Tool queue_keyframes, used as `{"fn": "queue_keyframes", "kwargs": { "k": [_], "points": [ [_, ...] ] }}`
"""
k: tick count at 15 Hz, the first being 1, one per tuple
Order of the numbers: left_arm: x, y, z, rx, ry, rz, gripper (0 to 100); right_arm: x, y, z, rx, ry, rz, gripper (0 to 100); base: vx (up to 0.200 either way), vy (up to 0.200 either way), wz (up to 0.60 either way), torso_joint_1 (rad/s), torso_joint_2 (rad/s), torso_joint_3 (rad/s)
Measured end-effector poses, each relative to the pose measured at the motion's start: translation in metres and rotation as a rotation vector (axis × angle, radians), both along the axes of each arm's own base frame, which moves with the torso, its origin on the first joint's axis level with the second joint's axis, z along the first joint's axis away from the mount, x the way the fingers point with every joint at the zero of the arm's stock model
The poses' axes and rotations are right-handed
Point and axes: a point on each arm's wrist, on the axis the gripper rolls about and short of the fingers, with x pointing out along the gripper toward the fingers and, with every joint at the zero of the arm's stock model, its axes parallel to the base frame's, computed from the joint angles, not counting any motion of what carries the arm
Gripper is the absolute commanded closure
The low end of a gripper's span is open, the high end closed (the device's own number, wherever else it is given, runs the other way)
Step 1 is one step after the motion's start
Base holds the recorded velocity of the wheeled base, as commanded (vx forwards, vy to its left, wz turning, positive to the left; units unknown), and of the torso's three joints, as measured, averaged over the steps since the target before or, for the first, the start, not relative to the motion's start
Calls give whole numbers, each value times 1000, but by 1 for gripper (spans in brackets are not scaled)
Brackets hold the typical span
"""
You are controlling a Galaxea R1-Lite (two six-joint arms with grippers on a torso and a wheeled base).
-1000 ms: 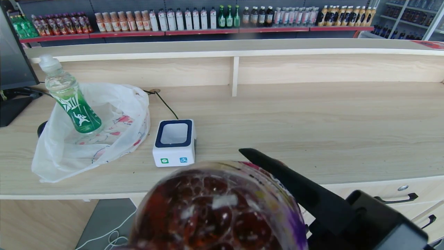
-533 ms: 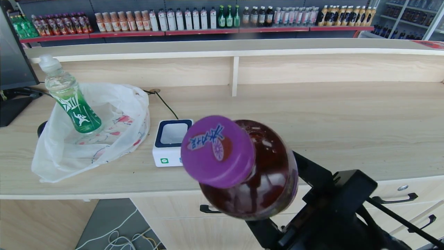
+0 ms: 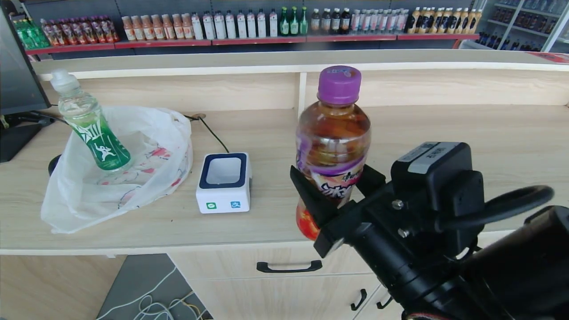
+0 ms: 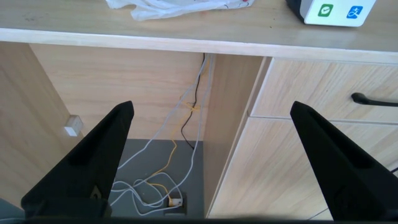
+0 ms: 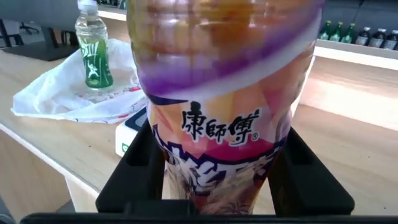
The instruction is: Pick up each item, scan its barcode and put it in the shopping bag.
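My right gripper (image 3: 331,189) is shut on a purple-capped bottle of brown tea (image 3: 332,138), held upright above the counter's front edge, right of the scanner. The same tea bottle (image 5: 221,106) fills the right wrist view between the black fingers (image 5: 134,171). The white scanner (image 3: 223,182) with a dark blue rim sits on the counter; a corner of the scanner (image 4: 333,10) also appears in the left wrist view. A green-labelled bottle (image 3: 88,124) stands tilted in the white shopping bag (image 3: 118,178) at the left. My left gripper (image 4: 208,155) is open in front of the counter, holding nothing.
A dark monitor (image 3: 18,75) and its stand occupy the far left. A scanner cable (image 3: 213,131) runs back across the wooden counter (image 3: 444,155). Drawers with black handles (image 3: 289,267) lie below the front edge. Loose wires (image 4: 180,143) hang under the counter. Shelves of drinks (image 3: 266,22) line the background.
The right arm has swung the tea bottle from close under the camera, cap toward it, out and upright to the right of the scanner. The green bottle, bag and scanner stay put.
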Motion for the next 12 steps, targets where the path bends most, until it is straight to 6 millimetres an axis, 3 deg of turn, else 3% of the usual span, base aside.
{"fn": "queue_keyframes", "kwargs": {
  "k": [5, 8, 10, 12],
  "points": [
    [0, 0, 0, 0, 0, 0, 0, 34, -11, -7, 186, 130, 14, 100, 0, 0, 0, 0, 0, 0],
    [0, 0, 0, 1, 0, -1, 0, 57, -15, 16, 330, 88, -21, 100, 0, 0, 0, 0, 0, 0],
    [0, 0, 0, 6, 0, 0, 0, 80, -32, 22, 373, 68, -102, 100, 0, 0, 0, 0, 0, 0],
    [0, 0, 0, 2, 0, 0, 0, 88, -43, 28, 391, 44, -137, 100, 0, 0, 0, 0, 0, 0]
  ]
}}
